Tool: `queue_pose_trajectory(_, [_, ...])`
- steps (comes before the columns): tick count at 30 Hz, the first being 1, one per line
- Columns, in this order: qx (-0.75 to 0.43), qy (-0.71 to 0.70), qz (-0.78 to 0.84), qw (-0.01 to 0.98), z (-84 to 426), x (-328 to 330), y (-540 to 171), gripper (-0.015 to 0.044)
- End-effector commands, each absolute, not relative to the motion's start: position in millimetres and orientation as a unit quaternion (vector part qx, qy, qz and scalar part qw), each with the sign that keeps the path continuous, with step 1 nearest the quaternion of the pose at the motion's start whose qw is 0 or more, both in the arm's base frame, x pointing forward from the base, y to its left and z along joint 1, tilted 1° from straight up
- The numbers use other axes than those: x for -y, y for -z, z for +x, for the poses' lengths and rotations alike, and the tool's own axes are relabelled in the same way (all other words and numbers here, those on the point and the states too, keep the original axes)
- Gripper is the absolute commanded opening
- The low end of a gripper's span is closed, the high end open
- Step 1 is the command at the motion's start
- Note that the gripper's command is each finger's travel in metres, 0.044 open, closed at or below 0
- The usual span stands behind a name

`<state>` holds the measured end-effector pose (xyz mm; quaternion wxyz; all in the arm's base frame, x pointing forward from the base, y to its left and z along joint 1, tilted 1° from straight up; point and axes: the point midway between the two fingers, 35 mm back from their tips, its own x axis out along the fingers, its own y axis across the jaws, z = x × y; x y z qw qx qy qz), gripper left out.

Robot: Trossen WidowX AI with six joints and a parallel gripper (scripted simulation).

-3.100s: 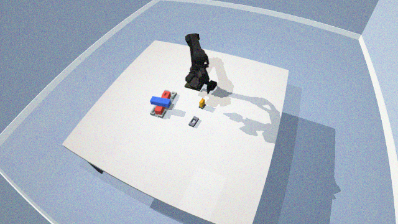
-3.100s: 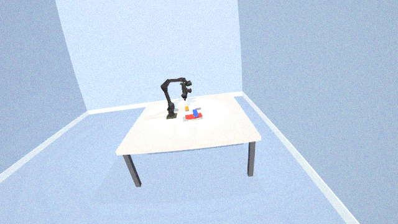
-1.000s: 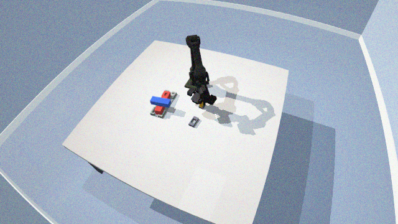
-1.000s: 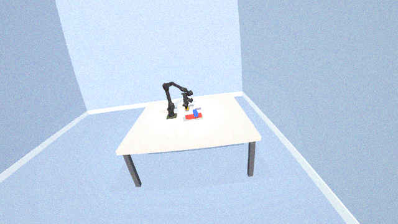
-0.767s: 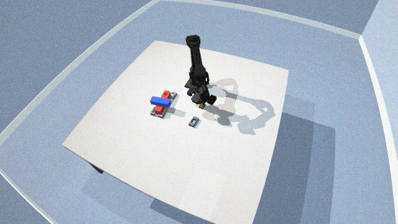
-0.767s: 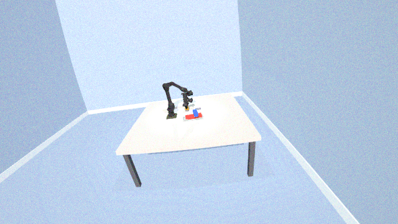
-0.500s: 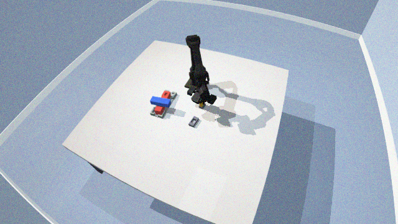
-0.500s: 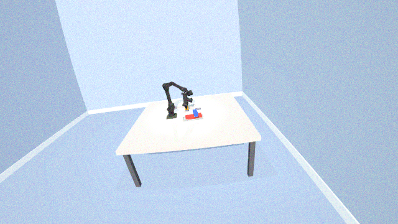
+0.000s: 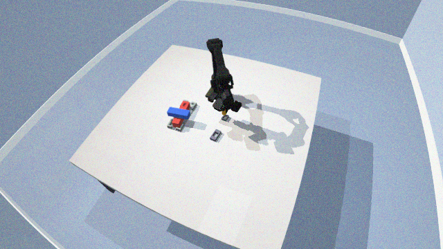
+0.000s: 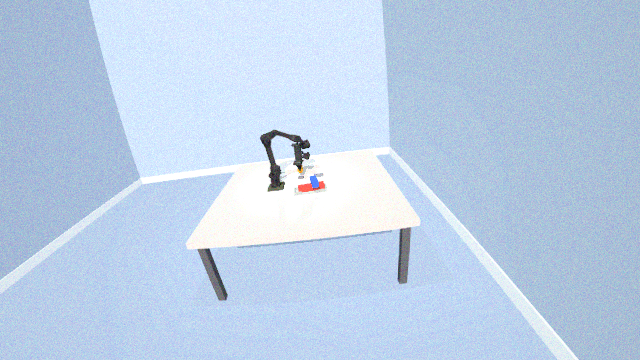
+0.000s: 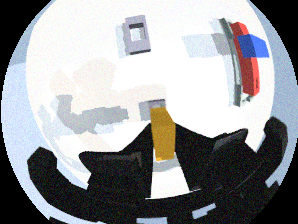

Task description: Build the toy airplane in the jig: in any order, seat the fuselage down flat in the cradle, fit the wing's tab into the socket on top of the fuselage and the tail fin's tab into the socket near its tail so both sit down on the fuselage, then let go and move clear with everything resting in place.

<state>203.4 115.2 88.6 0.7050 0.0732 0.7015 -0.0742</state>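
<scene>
The red fuselage (image 9: 177, 122) (image 10: 303, 188) (image 11: 248, 70) lies lengthwise in the grey jig (image 9: 193, 104) (image 11: 237, 96). The blue wing (image 9: 178, 113) (image 10: 314, 182) (image 11: 255, 46) lies across its top; its tab is hidden. The small dark socket near the tail shows empty. My gripper (image 9: 224, 110) (image 10: 300, 167) (image 11: 163, 130) is shut on the orange tail fin (image 9: 224, 113) (image 10: 300, 170) (image 11: 163, 137), upright between the fingertips. The fin is just above a small grey holder (image 9: 225, 117) (image 10: 301, 177) (image 11: 157, 103), apparently clear of it.
A larger grey rectangular holder (image 9: 213, 139) (image 10: 318, 175) (image 11: 146, 37) with an open middle stands on the white table (image 9: 156, 155) (image 10: 240, 225), near the small holder. The jig is off to one side of my gripper, on the right in the wrist view.
</scene>
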Motion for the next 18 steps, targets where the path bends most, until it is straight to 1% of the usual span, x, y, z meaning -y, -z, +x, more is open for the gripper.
queue_pose_trajectory(1, [-0.698,0.074,0.077,0.708,206,-116,-102,0.0])
queue_pose_trajectory(18, [-0.698,0.074,0.08,0.708,202,-114,-157,0.0])
